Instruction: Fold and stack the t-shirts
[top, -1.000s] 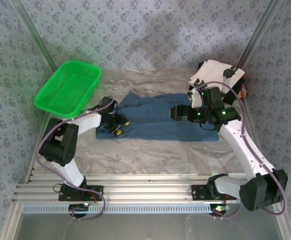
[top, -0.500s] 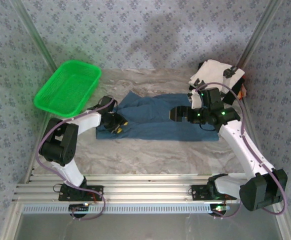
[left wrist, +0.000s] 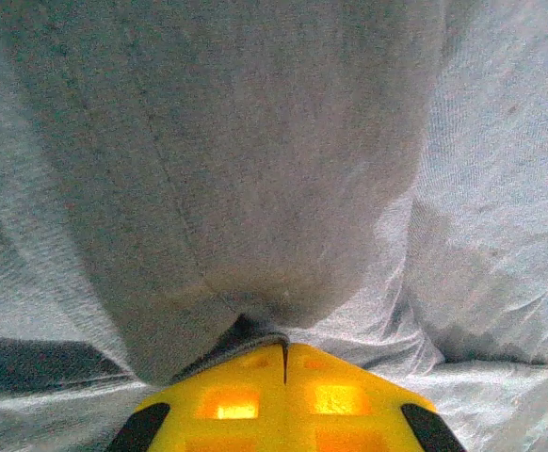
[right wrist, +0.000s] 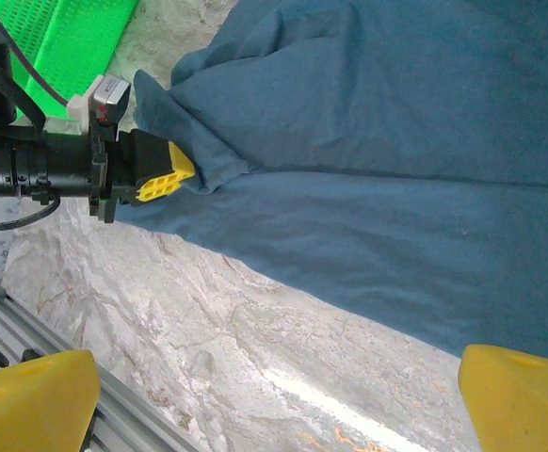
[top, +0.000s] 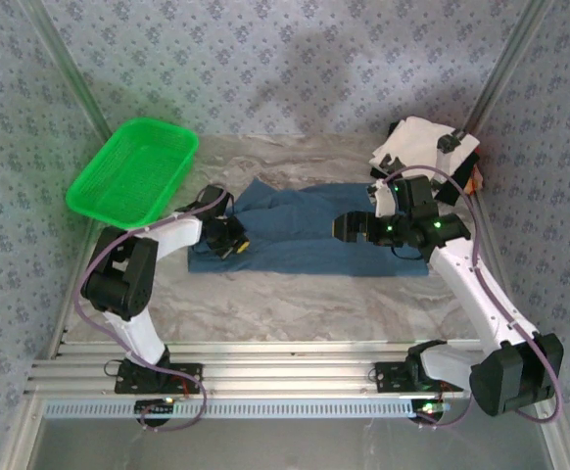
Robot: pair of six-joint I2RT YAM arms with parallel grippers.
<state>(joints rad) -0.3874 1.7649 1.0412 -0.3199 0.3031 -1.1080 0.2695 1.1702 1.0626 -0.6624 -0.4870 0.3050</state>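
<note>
A dusty-blue t-shirt lies spread across the middle of the table. My left gripper is at the shirt's left edge, shut on a fold of the blue cloth. In the left wrist view the yellow fingers meet tip to tip, with the shirt pinched in the seam between them. My right gripper hovers open above the shirt's right half. Its yellow fingertips stand far apart over the shirt's near hem, holding nothing. Folded t-shirts, the top one white with black patches, sit stacked at the back right.
A green mesh basket stands at the back left, close behind the left arm. Aluminium rails run along the near edge of the table. Bare marbled tabletop lies in front of the shirt.
My left gripper's jaws have closed onto the shirt's left edge and it has shifted slightly to the right. The right gripper has stayed open and has hardly moved.
</note>
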